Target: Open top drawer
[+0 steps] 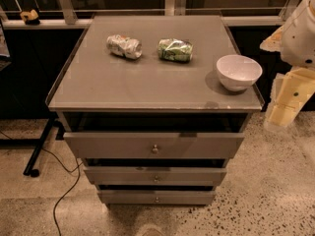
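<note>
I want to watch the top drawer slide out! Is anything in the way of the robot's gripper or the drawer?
Nothing visible is. The gripper hangs off the right side of the cabinet, with open air between it and the knob of the top drawer. The space before the drawer is free; the bowl sits on top.

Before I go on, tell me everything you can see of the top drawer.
The top drawer is the widest of three: a flat grey front with one small round metal knob at its centre. It looks pulled out a little; a dark gap shows behind the front, under the cabinet top, and its inside is in shadow. It sits level. Nothing touches it; the gripper hangs right of the cabinet, apart from it.
</note>
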Tool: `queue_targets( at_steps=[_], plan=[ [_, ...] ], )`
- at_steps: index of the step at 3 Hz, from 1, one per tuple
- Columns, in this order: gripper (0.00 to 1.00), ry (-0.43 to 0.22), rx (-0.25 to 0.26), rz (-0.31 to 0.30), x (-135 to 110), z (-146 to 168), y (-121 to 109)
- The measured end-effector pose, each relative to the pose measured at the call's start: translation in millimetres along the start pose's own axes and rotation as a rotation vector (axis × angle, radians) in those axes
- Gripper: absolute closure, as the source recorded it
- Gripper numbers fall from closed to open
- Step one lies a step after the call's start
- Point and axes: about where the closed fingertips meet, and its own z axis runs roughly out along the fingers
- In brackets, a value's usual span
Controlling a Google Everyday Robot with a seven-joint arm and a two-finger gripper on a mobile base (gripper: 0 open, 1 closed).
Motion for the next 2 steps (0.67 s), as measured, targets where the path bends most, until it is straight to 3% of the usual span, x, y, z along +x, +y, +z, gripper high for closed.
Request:
queue_targets(
  at_steps=[1,2],
  plan=[
    [0.00,0.000,0.000,0.000,0.0,0.0,0.0],
    [0.00,-0.022,0.024,0.048,1.1,0.8,4.8]
  ],
)
